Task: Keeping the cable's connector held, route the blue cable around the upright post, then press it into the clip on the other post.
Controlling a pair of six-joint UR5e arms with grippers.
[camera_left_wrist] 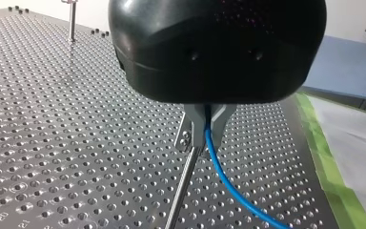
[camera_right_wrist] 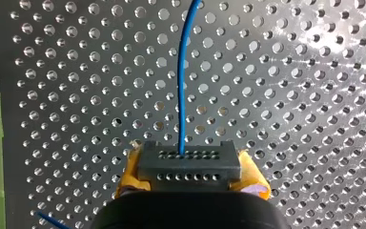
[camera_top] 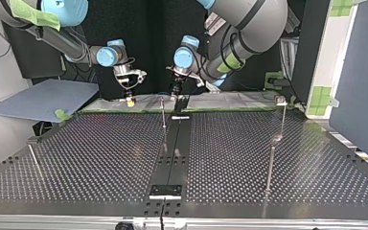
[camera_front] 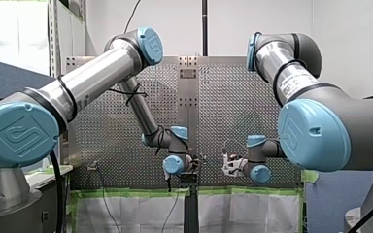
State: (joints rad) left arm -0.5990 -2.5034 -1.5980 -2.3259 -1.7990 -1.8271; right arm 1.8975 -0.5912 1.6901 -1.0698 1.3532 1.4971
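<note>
My left gripper [camera_left_wrist: 205,136], black with metal fingers, is shut on the blue cable [camera_left_wrist: 226,183], which curves down from the fingers toward the perforated table. A thin upright post [camera_left_wrist: 181,191] rises right up to its fingertips; I cannot tell whether a clip holds the cable there. In the top view this post [camera_top: 163,115] stands just in front of my left gripper [camera_top: 176,91]. My right gripper [camera_right_wrist: 190,177], with yellow pads, is shut on the dark grey connector [camera_right_wrist: 188,164], from which the cable [camera_right_wrist: 183,95] runs straight ahead. The two grippers hang side by side over the table's edge.
A tall post [camera_top: 282,117] with a clip on top and a shorter post [camera_top: 270,163] stand at the top view's right, another post [camera_top: 33,158] at its left. A black rail [camera_top: 172,143] runs down the table's middle. Green tape [camera_left_wrist: 333,181] edges the table.
</note>
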